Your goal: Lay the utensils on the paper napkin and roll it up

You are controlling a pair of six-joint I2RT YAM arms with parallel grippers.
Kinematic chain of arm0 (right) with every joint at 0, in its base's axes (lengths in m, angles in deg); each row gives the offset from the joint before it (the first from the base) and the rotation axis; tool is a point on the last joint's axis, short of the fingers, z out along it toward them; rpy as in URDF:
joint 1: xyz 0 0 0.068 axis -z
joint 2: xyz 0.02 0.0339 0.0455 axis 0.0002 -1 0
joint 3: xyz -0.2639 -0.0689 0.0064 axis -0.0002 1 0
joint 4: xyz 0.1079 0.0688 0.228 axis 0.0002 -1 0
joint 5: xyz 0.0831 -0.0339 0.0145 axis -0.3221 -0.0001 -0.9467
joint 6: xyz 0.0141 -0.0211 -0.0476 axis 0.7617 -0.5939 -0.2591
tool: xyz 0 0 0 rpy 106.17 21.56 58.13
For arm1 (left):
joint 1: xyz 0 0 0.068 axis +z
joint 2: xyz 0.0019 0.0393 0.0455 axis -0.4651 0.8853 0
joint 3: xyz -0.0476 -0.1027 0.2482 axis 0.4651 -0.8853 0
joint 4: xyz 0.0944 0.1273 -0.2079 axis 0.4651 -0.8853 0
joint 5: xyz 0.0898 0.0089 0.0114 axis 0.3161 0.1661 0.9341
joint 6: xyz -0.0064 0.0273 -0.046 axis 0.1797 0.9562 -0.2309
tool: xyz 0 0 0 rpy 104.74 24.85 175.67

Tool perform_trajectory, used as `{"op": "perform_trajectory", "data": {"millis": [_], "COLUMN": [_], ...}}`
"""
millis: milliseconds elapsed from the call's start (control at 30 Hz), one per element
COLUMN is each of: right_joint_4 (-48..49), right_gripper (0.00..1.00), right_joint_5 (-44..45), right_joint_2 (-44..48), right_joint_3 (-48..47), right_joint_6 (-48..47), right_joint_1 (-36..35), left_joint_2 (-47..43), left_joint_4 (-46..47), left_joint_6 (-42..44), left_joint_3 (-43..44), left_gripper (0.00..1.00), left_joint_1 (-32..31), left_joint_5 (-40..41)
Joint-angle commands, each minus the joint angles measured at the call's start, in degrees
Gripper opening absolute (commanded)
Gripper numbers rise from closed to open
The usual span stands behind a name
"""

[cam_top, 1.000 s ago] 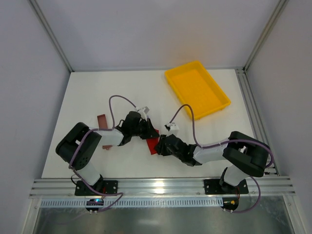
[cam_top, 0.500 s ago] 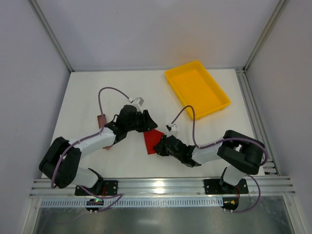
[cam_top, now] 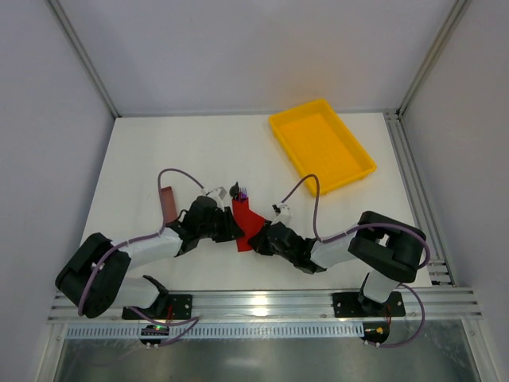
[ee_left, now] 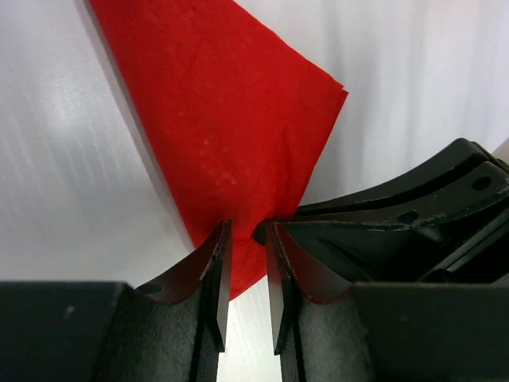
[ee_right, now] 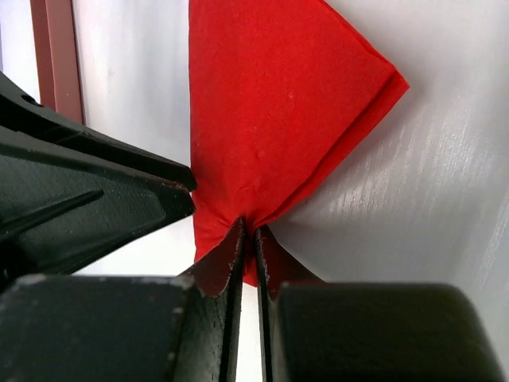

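The red paper napkin (cam_top: 248,220) lies folded on the white table between both arms. It also shows in the left wrist view (ee_left: 231,119) and the right wrist view (ee_right: 278,119). A black utensil tip (cam_top: 233,191) and a blue-purple one (cam_top: 242,192) stick out at its far end; the rest of them is hidden. My left gripper (cam_top: 233,229) (ee_left: 246,232) straddles the napkin's near left corner, jaws a narrow gap apart. My right gripper (cam_top: 258,239) (ee_right: 247,228) is shut on the near right corner, and the paper puckers there.
A brownish-red block (cam_top: 167,199) lies behind the left arm and shows in the right wrist view (ee_right: 56,56). A yellow tray (cam_top: 318,147) stands at the back right. The two grippers nearly touch each other at the napkin.
My left gripper has swung from the napkin's far left side down to its near corner. The napkin now looks narrower, and the utensil tips show at its far end. My right gripper has barely moved.
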Motion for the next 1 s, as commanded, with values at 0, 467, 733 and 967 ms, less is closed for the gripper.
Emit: {"op": "perform_trajectory", "data": {"millis": [0,467,733,967], "right_joint_4": [-1.6,-2.4,-2.4,-2.8], "right_gripper": [0.09,0.07,0.07,0.07], "right_joint_5": [1.8,2.7,2.7,2.7], "right_joint_2": [-1.6,-2.6,-3.2,-3.2], "right_joint_3": [-0.2,0.0,0.4,0.4], "right_joint_6": [1.4,6.0,7.2,7.6], "right_joint_1": [-0.5,-0.5,-0.6,-0.7], "left_joint_2": [-1.3,-1.9,0.2,-4.0], "left_joint_4": [6.9,11.4,14.2,12.1], "left_joint_6": [-1.6,-3.2,-3.6,-3.7], "left_joint_3": [-1.2,-6.4,-8.6,-7.1], "left_gripper": [0.27,0.17,0.17,0.19], "left_joint_1": [-1.1,-3.7,-4.4,-4.4], "left_joint_5": [-1.7,-0.5,-0.3,0.3]}}
